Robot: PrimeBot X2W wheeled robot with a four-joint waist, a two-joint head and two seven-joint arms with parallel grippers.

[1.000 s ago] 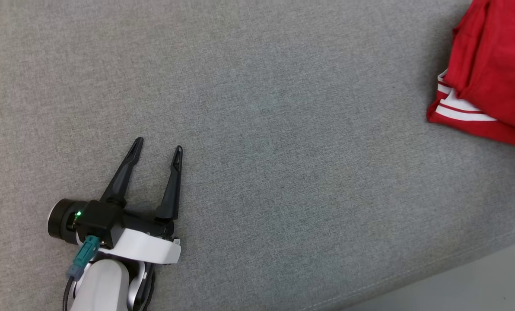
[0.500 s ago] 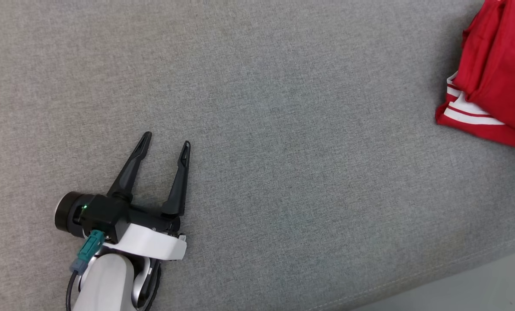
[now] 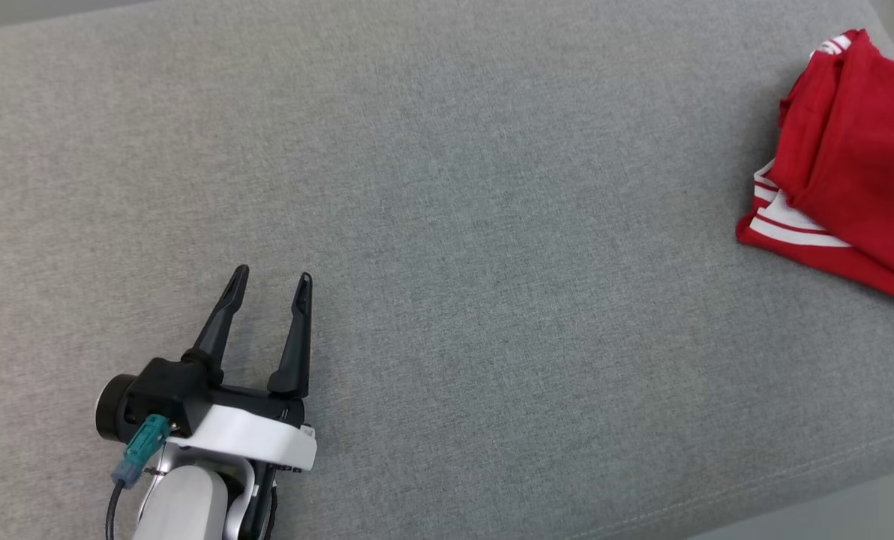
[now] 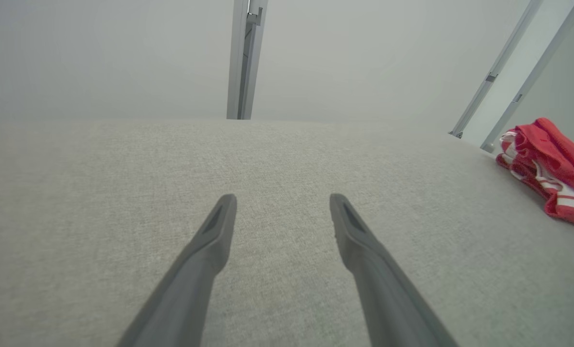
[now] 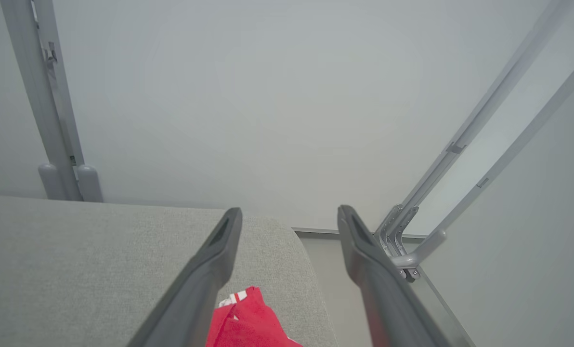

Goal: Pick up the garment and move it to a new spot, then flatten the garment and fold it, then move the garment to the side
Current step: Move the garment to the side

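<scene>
Your left hand (image 3: 271, 276) hovers released over the grey fabric desk (image 3: 492, 225). Your right hand (image 5: 289, 212), released too, hangs above the red white-striped garment (image 3: 852, 172).

This looks like a robotics lab or test cell, not a home. Under the left tool (image 3: 272, 274) lies a broad, flat, grey fabric-covered surface (image 3: 492, 225), plain and unpatterned, with a stitched seam along the edge behind that tool. Straight ahead of the tool, past the surface's far edge, a grey metal upright post (image 4: 241, 58) stands against a bare pale grey wall panel (image 4: 99, 58). Ahead and to the right of the right tool (image 5: 289, 210), slanted grey metal frame rails (image 5: 479, 125) rise from brackets along another blank panel.
</scene>
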